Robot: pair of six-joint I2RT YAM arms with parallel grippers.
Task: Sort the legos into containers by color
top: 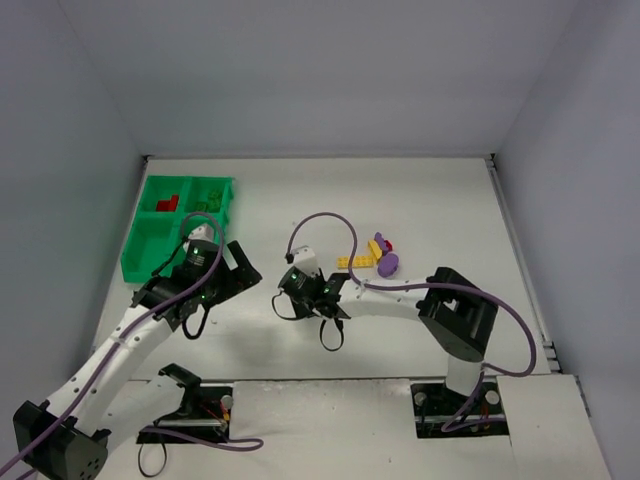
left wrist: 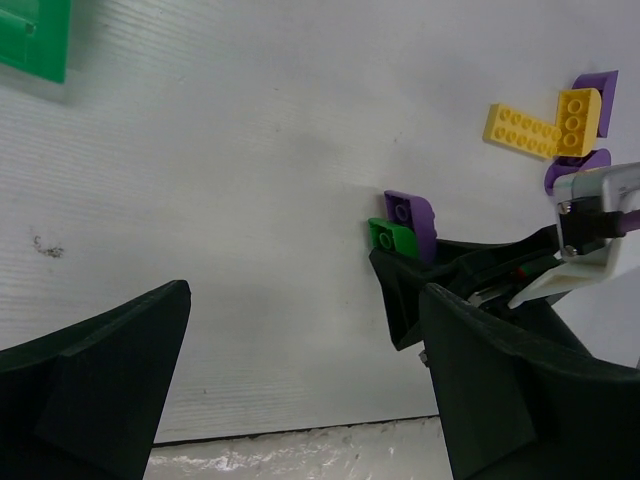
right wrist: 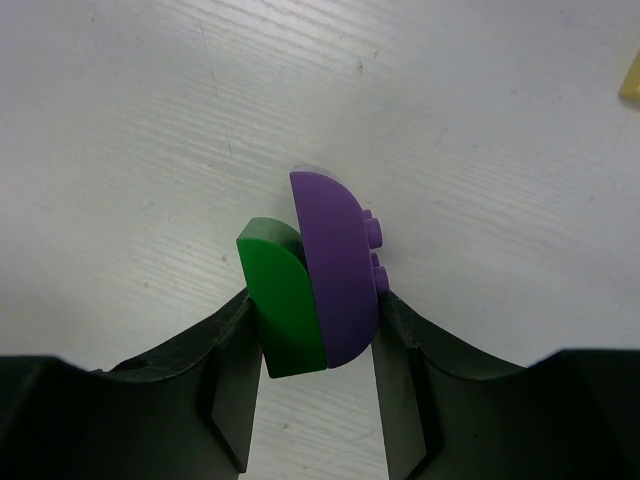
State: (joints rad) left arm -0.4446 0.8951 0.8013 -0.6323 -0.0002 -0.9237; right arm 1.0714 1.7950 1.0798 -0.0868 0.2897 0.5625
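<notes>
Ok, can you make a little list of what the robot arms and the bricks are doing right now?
right gripper: shut on a green brick and a purple brick pressed side by side
left gripper: open, empty, near the tray
tray, far-left compartment: red bricks
tray, far-right compartment: green bricks
left to sort: yellow bricks, purple bricks

Green tray [left wrist: 30,40] mostly off-frame in the left wrist view

smooth, faintly glossy plastic legos [right wrist: 335,270]; matt, finely ribbed table [right wrist: 150,120].
</notes>
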